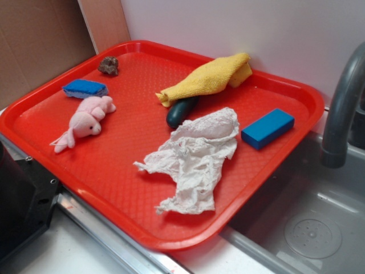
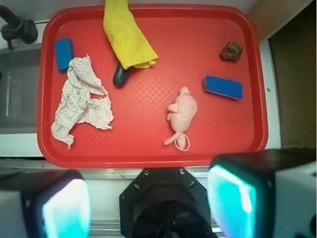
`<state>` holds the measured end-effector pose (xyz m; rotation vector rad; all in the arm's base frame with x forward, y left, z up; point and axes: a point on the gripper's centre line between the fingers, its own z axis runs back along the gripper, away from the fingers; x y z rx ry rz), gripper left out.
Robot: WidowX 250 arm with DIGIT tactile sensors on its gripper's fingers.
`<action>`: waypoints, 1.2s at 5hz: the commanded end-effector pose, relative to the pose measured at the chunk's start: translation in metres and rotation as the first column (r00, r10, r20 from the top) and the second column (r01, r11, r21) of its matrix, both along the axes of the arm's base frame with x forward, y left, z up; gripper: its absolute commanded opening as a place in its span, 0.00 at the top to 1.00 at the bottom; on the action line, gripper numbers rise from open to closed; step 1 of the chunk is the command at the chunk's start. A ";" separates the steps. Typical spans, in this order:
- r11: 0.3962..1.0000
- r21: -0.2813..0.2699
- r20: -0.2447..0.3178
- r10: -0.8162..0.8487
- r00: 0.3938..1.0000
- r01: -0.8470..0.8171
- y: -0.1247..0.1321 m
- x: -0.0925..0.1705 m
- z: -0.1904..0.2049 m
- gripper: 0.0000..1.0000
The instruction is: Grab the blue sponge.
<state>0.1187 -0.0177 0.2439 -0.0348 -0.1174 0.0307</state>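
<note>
The blue sponge (image 1: 84, 88) (image 2: 223, 86) lies flat near the tray's far-left corner in the exterior view, just behind the pink plush (image 1: 85, 121). It has rounded edges and a lighter rim. In the wrist view my gripper (image 2: 148, 201) is high above the table, outside the front rim of the red tray (image 2: 148, 159). Its fingers (image 2: 232, 198) stand wide apart with nothing between them. The sponge is far from them, up and to the right in that view. The exterior view does not show the gripper.
Also on the tray are a sharp-edged blue block (image 1: 267, 128), a crumpled paper towel (image 1: 194, 157), a yellow cloth (image 1: 210, 78) over a dark vegetable (image 1: 180, 112), and a brown lump (image 1: 108, 65). A faucet (image 1: 342, 108) and sink (image 1: 308, 228) are at the right. The black robot base (image 1: 20, 200) is at the front left.
</note>
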 end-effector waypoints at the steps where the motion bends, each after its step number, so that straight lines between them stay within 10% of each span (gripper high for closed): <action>1: 1.000 0.000 0.000 0.000 1.000 0.000 0.000 0.000 0.000 0.00; 2: 0.970 0.025 -0.150 0.245 0.958 -0.244 0.050 0.012 -0.050 0.00; 4: 0.728 0.003 0.071 0.684 0.726 -0.685 0.082 0.075 -0.112 0.00; 5: 0.537 -0.074 0.115 0.842 0.527 -0.841 0.084 0.092 -0.137 0.00; 6: 0.305 -0.064 0.031 0.952 0.304 -0.950 0.097 0.097 -0.158 0.00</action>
